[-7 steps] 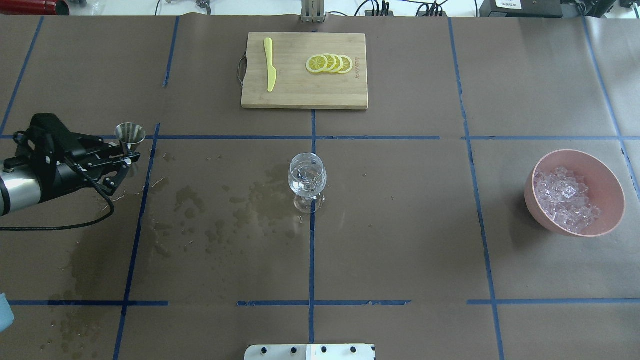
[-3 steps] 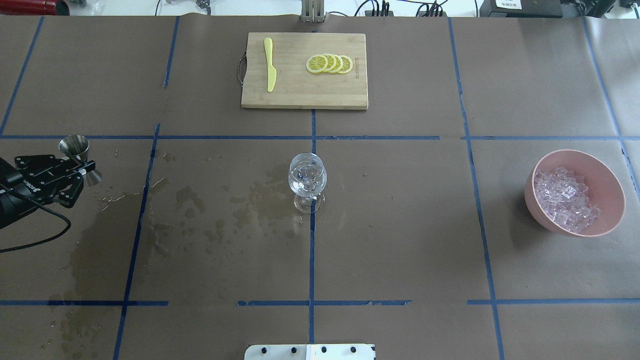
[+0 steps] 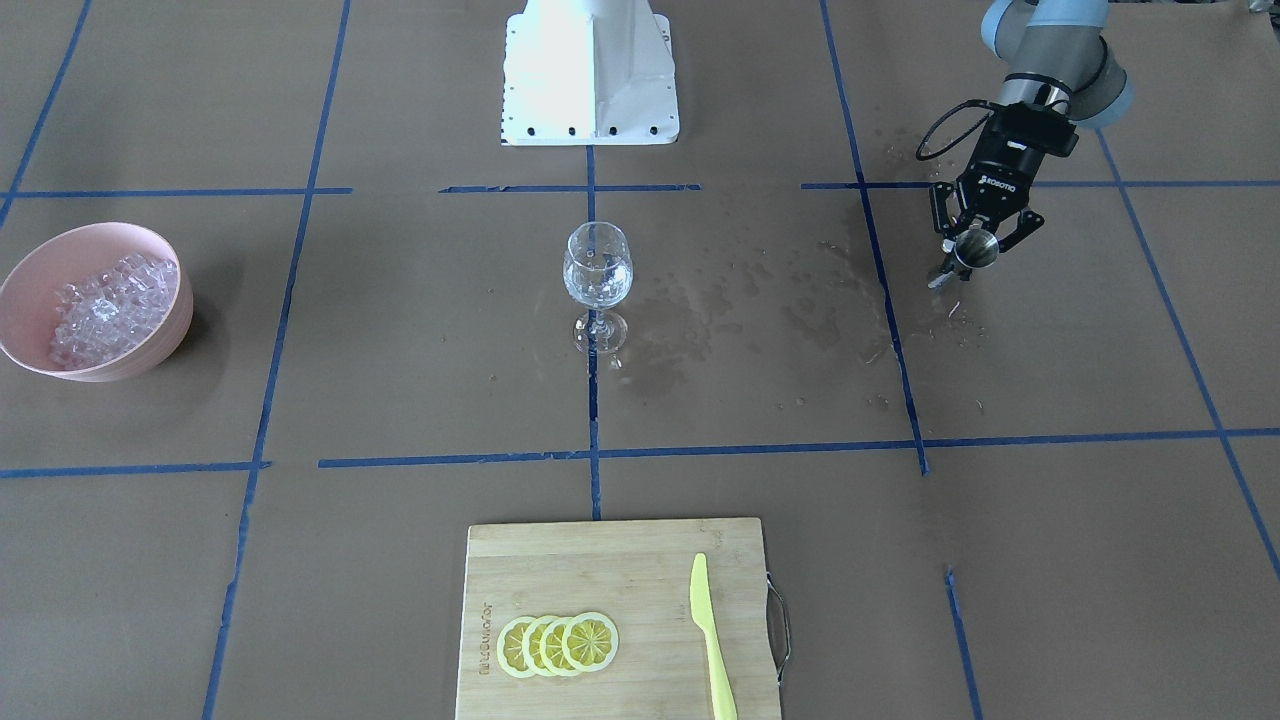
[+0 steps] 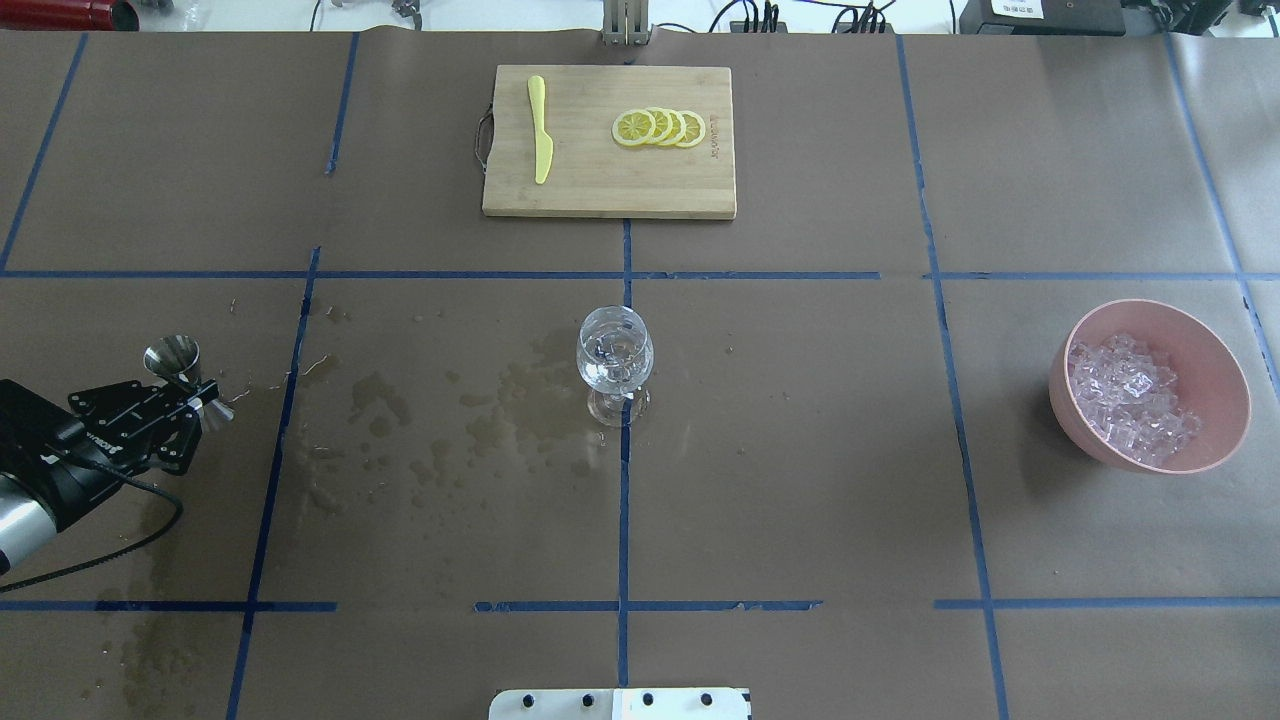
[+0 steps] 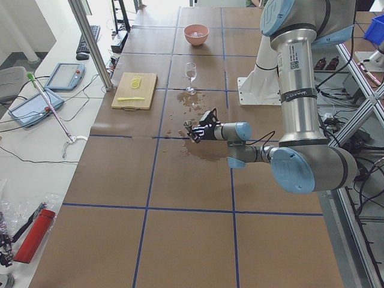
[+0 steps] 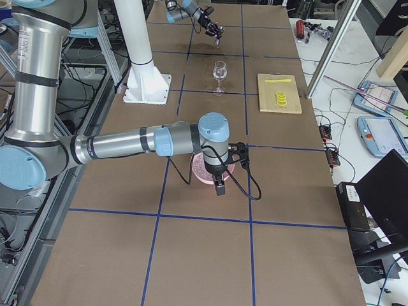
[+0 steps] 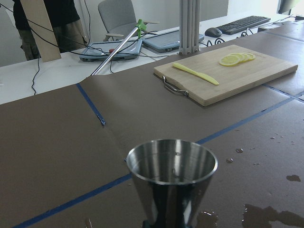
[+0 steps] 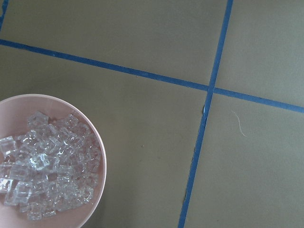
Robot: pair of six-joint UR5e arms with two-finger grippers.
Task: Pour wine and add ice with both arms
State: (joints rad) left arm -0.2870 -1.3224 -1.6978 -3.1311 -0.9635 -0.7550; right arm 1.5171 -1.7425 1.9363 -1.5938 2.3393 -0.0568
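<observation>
Wine (image 4: 614, 378), clear and colourless, lies low in the round bowl of one stemmed glass (image 4: 614, 350), which stands upright with its stem vertical at the middle of the counter (image 4: 800, 500). The counter is covered in matt brown paper crossed by blue tape lines. Two jointed grey arms work over it: the left arm (image 5: 297, 90) reaches low, and the right arm (image 6: 127, 145) stretches out level. One rectangular bamboo cutting board (image 4: 600, 185) lies at the far side. One round pink bowl (image 4: 1215, 370) holds the ice (image 4: 1130, 395), a heap of glassy cubes. The right claw (image 6: 220, 191) hangs over that bowl; whether it is apart or together I cannot tell. The left claw (image 4: 195, 398) is clamped on the waist of one shiny steel double-cone jigger (image 4: 172, 356), which is upright with its mouth up. Dark wet patches (image 4: 500, 400) spread between jigger and glass. One yellow knife (image 4: 541, 130) and four overlapping lemon slices (image 4: 660, 127) lie on the board.
</observation>
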